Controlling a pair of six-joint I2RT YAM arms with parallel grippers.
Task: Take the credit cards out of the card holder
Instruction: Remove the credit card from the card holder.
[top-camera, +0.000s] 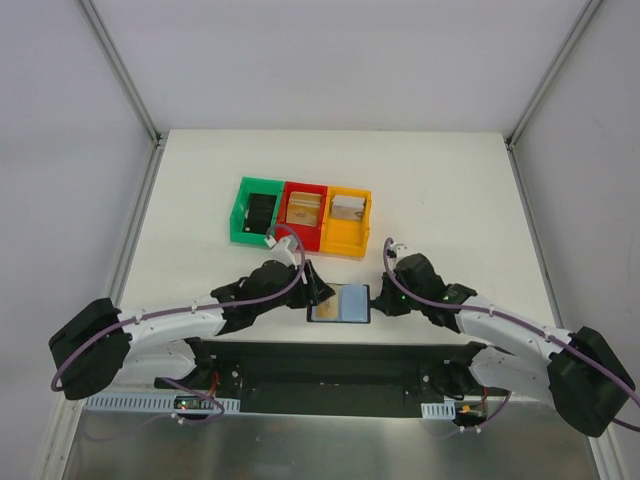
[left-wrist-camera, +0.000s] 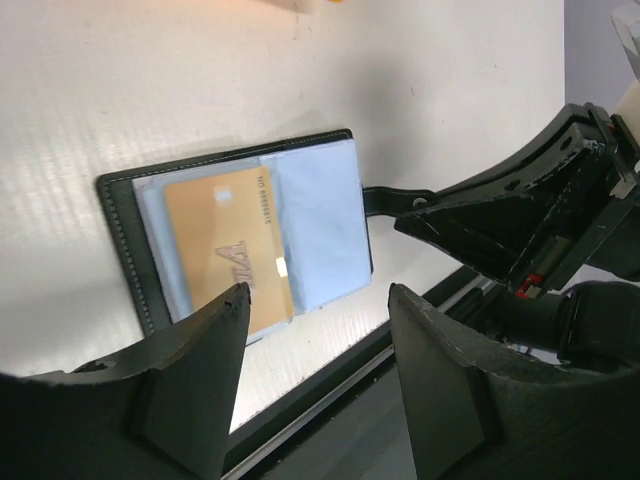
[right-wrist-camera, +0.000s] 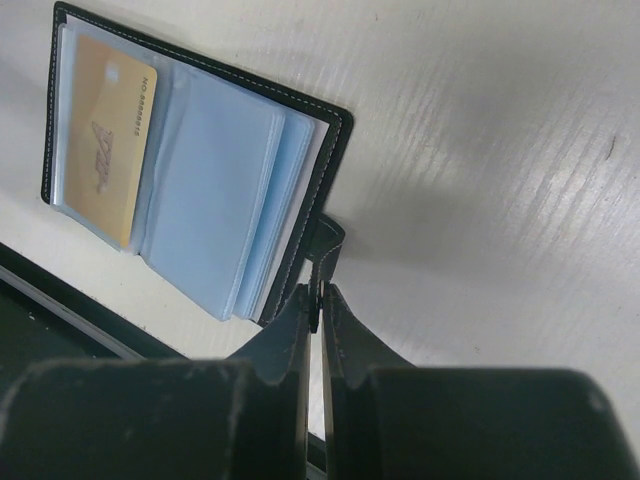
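The card holder (top-camera: 340, 302) lay open and flat on the white table (top-camera: 450, 200), close to the near edge and about midway across, its grey-blue sleeves facing up. One tan-gold credit card (left-wrist-camera: 225, 245) sat tucked in the left-hand sleeve, while the sleeves on the right looked plain blue. At the holder's right edge a black strap tab (right-wrist-camera: 325, 240) stuck out, and the right gripper (right-wrist-camera: 320, 300) had its fingers pinched tight together on that tab. The left gripper (left-wrist-camera: 318, 295) hung over the holder's left side with its fingers spread apart and nothing between them; whether a fingertip touched the card I could not tell. Farther back stood a row of three plastic bins, side by side: the green bin (top-camera: 240, 212), the red bin (top-camera: 284, 216) and the orange bin (top-camera: 346, 243).
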